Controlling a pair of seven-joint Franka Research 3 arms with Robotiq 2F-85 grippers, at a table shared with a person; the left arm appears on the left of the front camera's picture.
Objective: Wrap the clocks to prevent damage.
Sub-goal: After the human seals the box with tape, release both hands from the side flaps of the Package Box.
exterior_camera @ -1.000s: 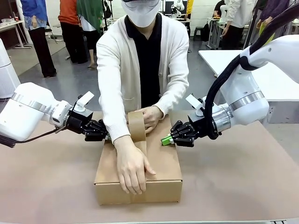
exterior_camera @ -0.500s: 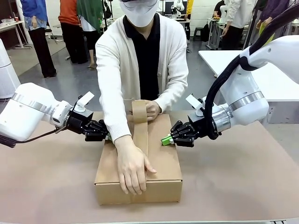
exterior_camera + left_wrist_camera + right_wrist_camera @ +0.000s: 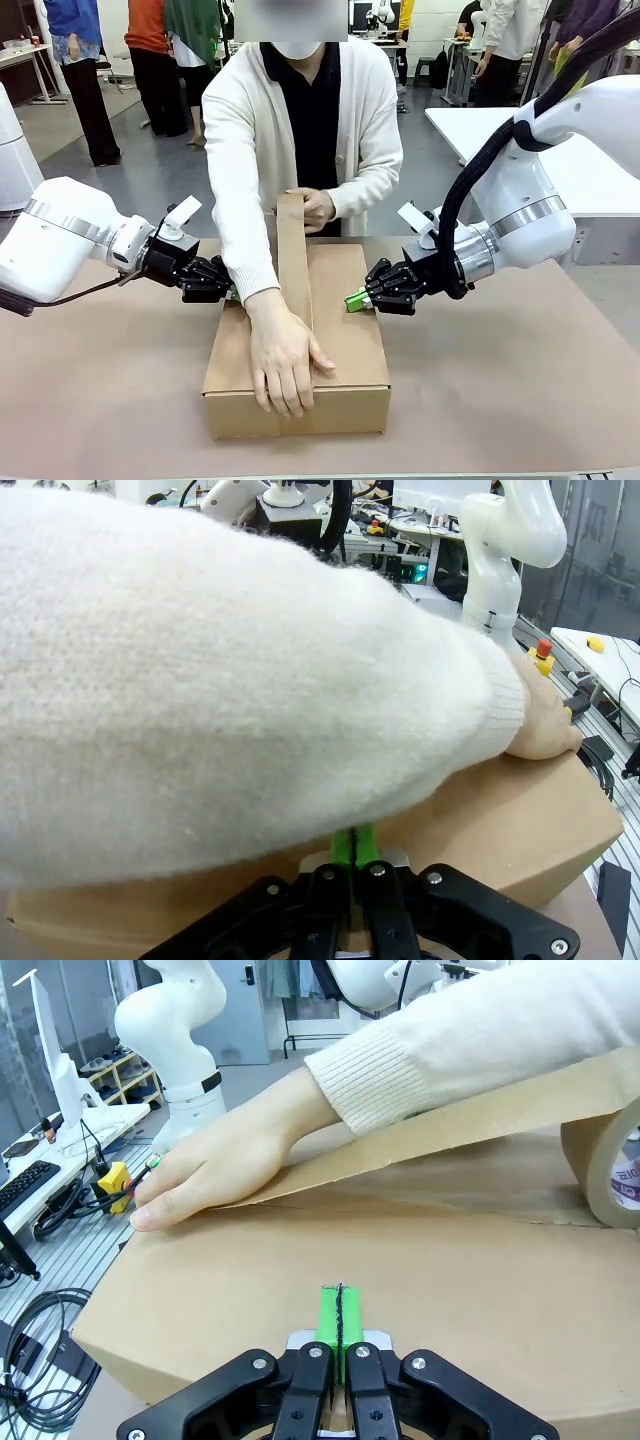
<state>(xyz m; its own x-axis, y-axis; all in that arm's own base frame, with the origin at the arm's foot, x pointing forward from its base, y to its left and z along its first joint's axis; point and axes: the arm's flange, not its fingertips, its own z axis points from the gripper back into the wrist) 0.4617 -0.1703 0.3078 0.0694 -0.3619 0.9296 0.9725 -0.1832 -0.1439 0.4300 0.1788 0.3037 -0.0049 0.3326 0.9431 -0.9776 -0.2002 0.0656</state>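
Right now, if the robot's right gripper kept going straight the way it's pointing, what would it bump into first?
The shut right gripper points at the brown cardboard box; its green pads already look pressed on the top near the edge. Going on, it would probably slide over the lid toward the strip of brown paper tape, though depth is unclear.

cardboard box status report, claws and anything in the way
Left claw and right claw shut, pressed against the cardboard box sides. Person's hand pins brown tape along the lid. Sleeve crosses the left wrist view.
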